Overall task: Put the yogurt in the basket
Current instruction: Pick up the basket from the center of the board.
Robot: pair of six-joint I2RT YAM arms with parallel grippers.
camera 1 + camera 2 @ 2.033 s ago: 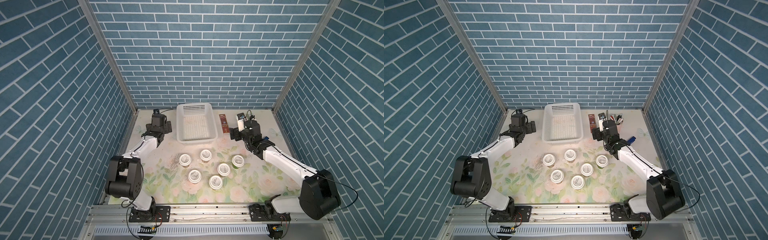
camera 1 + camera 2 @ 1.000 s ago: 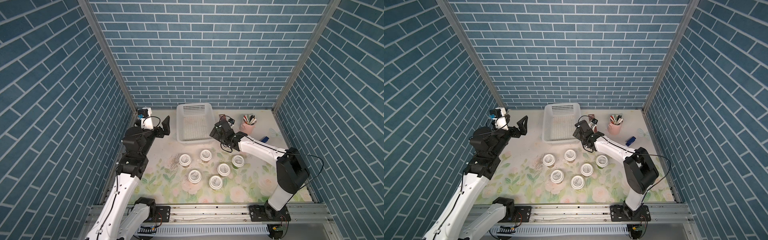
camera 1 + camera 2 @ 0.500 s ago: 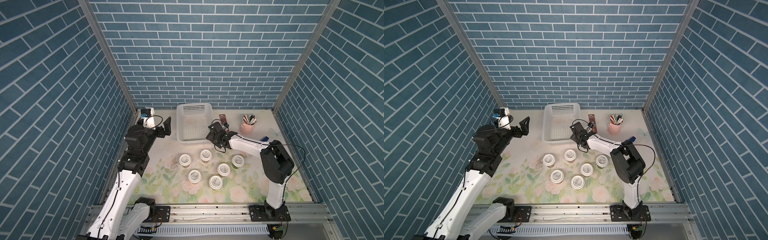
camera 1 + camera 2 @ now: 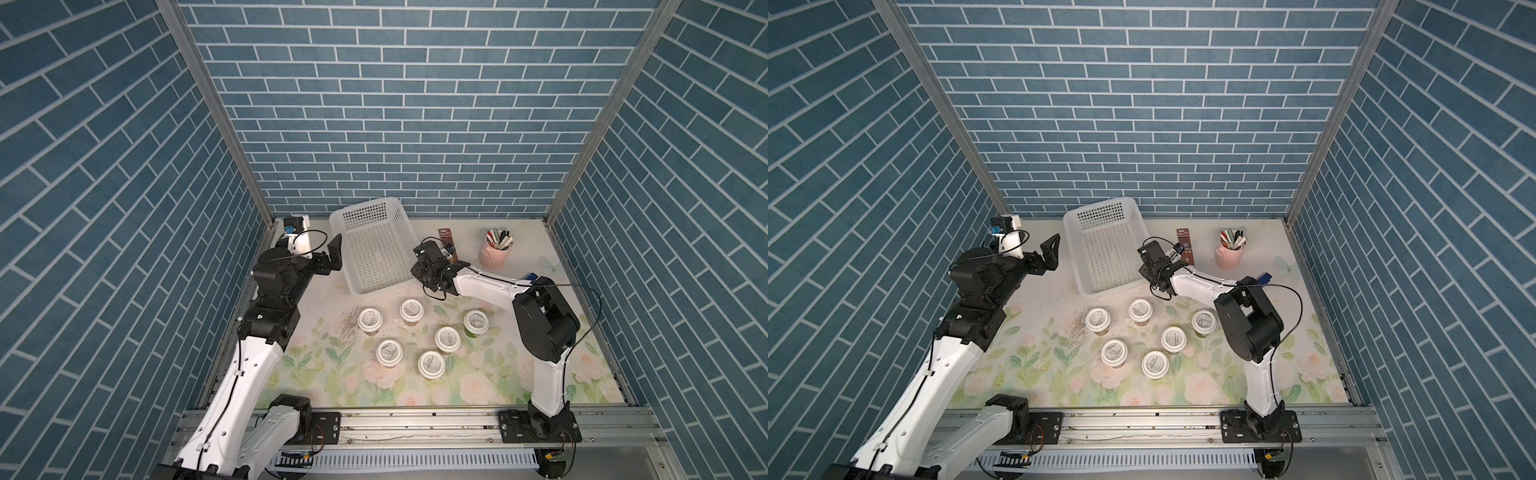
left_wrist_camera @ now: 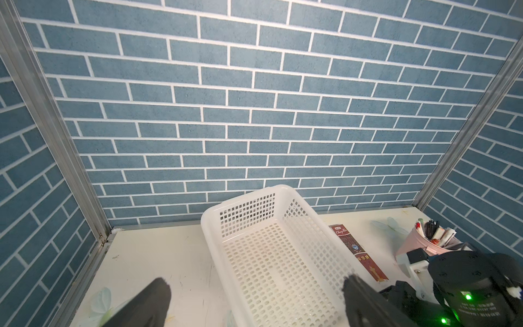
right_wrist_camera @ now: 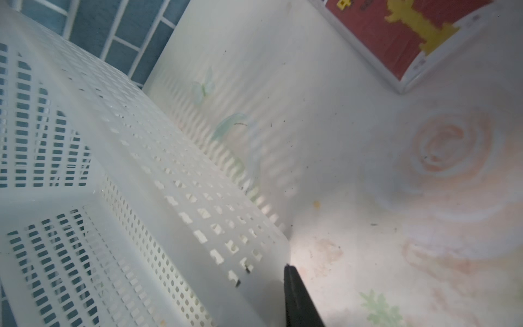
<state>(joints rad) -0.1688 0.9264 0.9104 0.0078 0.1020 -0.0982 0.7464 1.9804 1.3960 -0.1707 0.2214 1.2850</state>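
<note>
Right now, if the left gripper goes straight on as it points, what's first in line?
Probably the back wall, which lies dead ahead beyond the open fingers of the left gripper in the left wrist view. The gripper should clear the basket's rim.

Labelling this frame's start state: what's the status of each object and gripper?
Basket: empty, skewed.
Yogurt cups: six, upright, lidded, outside basket.
Pen cup: upright, holding pens.
Left gripper: open, empty.
Right gripper: at basket corner, grip unclear.

Both top views are bright, even and sharp; shadows are faint. The right wrist view is hazy: basket [image 6: 119, 175] blurred, a glare patch on the counter [image 6: 322, 243] beside it. In the left wrist view, bricks [image 5: 254, 113] bow.
</note>
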